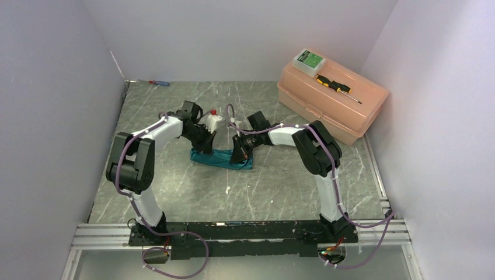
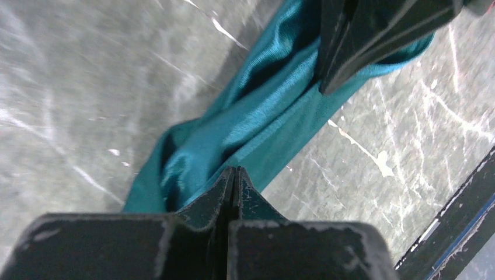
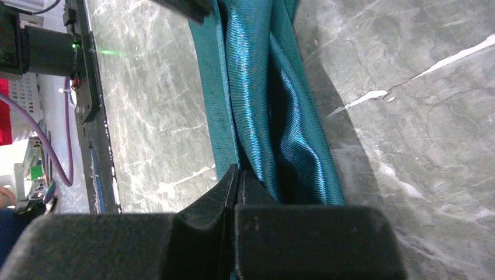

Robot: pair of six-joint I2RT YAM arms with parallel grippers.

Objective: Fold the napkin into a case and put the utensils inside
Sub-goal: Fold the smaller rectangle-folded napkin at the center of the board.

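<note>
While its jaws are pressed fully together, the left gripper [image 2: 234, 175] pinches one end of the napkin [image 2: 257, 122]; the right gripper [image 3: 236, 175], jaws likewise closed tight, nips the opposite end. Bunched into a narrow, creased strip, the teal cloth lies between them on the marbled table [image 1: 280, 186], well apart from the peach toolbox [image 1: 333, 108] at the far right.

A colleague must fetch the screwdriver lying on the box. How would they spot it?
Find the peach toolbox at the table's far right corner. On its lid, beside a green-labelled case, lies the yellow-and-black screwdriver; the other screwdriver, red-and-blue, lies on the table, far left.
</note>
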